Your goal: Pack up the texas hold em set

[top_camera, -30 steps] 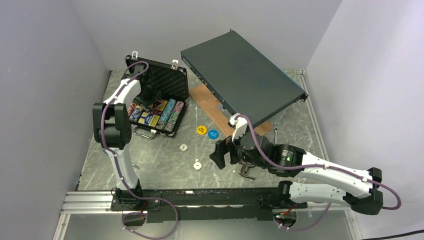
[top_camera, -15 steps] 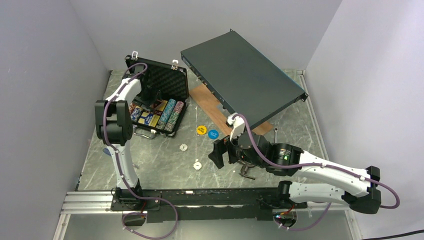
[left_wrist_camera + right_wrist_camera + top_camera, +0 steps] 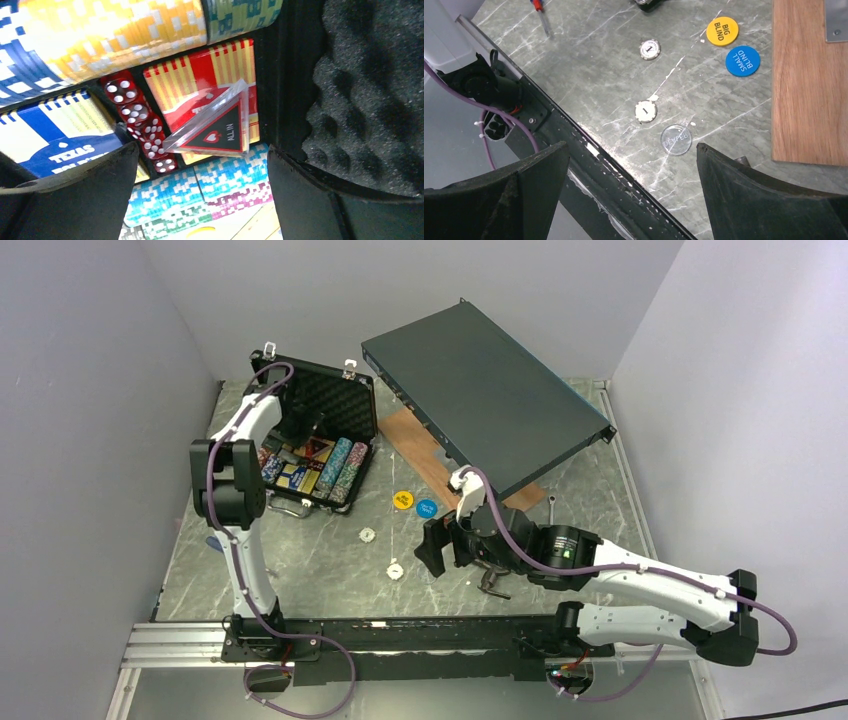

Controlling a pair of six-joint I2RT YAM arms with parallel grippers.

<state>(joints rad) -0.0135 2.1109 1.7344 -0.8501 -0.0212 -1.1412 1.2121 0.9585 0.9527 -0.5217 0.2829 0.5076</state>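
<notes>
The right gripper (image 3: 633,200) hangs at the lower centre of the top view over the grey marbled worktop (image 3: 594,65), its black fingers (image 3: 524,190) spread wide and empty. Below it lie flat round pieces: a clear dealer disc (image 3: 676,139), two white discs (image 3: 645,111), then the yellow disc (image 3: 722,31) and the blue disc (image 3: 742,61) beside a wooden board (image 3: 809,85). At upper left the black briefcase (image 3: 316,430) stands open. Over it the left gripper (image 3: 200,200) is also wide, holding nothing. The glossy red triangle (image 3: 215,131) rests tilted on a red card deck (image 3: 200,75), next to red dice (image 3: 137,125), ridged chip rows (image 3: 100,35) and egg-crate foam (image 3: 370,90). Since a second ago, the right arm has edged slightly toward the discs.
</notes>
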